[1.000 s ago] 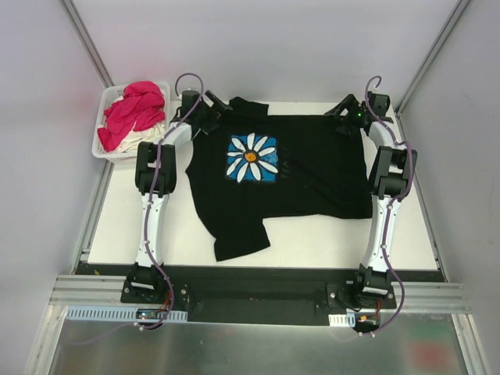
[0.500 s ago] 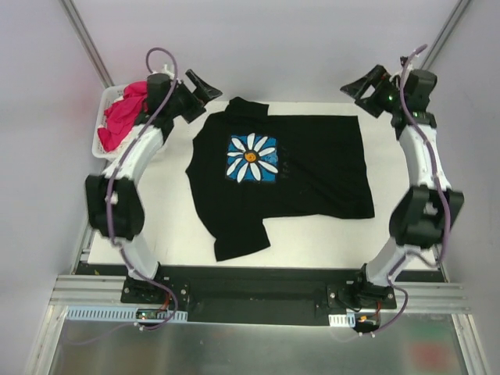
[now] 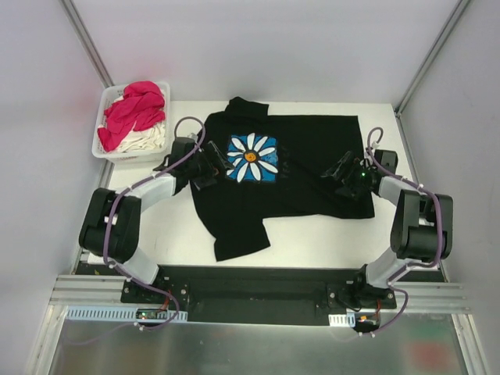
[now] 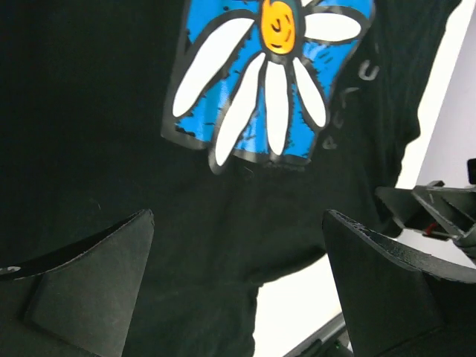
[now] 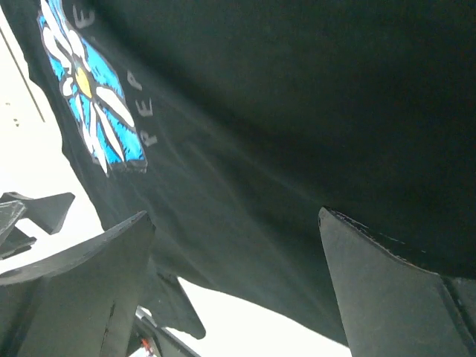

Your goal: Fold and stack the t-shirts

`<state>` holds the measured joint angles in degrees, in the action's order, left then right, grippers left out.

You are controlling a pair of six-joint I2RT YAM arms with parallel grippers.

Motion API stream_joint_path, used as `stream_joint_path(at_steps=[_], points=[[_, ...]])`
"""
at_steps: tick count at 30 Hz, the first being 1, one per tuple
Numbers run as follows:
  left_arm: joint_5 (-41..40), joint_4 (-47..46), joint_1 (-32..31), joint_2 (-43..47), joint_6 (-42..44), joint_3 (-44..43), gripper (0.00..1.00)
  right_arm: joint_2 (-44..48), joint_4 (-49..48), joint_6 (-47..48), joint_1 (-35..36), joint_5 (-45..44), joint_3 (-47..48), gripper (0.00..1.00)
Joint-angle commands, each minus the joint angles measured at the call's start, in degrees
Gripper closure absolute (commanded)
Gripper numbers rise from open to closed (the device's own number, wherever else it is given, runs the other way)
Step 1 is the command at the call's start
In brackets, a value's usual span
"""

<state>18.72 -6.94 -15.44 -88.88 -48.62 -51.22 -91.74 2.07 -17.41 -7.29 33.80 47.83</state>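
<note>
A black t-shirt [image 3: 312, 156] lies spread flat on the white table, its daisy print [image 3: 251, 158] facing up. My left gripper [image 3: 217, 168] hovers low over the shirt's left side, just beside the print, jaws wide open and empty. In the left wrist view the open left gripper [image 4: 238, 216] looks across the daisy print [image 4: 271, 74]. My right gripper [image 3: 332, 173] is open and empty over the shirt's right part. In the right wrist view the open right gripper [image 5: 236, 214] has black t-shirt [image 5: 297, 111] beneath it. A magenta-pink tee [image 3: 134, 109] and a cream tee [image 3: 148, 141] lie bunched in the basket.
The white plastic basket [image 3: 104, 105] stands at the table's back left corner. One sleeve [image 3: 238, 238] of the black shirt hangs toward the near edge. Grey walls with metal posts close in the table on three sides. Bare table [image 3: 312, 238] shows in front of the shirt.
Both arms swung up and outward from the shirt's back corners, then dropped inward to hover low over the shirt's left and right sides. Both grippers stayed open. The shirt lies as before.
</note>
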Motion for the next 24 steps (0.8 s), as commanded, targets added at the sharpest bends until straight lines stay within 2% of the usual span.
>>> stream_joint_path(at_steps=[1, 8, 13, 18, 24], points=[[-0.9, -13.7, -0.4, -4.4, 1.0, 0.9, 0.05, -4.2, -10.2, 0.3, 0.3, 1.6, 3.5, 0.04], [1.8, -20.9, 0.1, -12.6, 0.0, -0.6, 0.05, -12.1, -10.4, 3.1, 0.1, 4.9, 8.2, 0.04], [4.6, -23.7, 3.0, -18.4, -1.2, -2.2, 0.06, -17.4, -9.5, 3.7, -0.4, 5.6, 12.4, 0.04], [4.9, -22.0, 4.4, -21.9, 0.5, -6.1, 0.06, -19.3, -8.7, 4.0, -1.4, 4.3, 14.1, 0.04], [5.6, -17.9, 5.0, -27.1, 2.7, -15.0, 0.06, -21.1, -5.3, 4.3, -1.7, 2.7, 17.5, 0.04]])
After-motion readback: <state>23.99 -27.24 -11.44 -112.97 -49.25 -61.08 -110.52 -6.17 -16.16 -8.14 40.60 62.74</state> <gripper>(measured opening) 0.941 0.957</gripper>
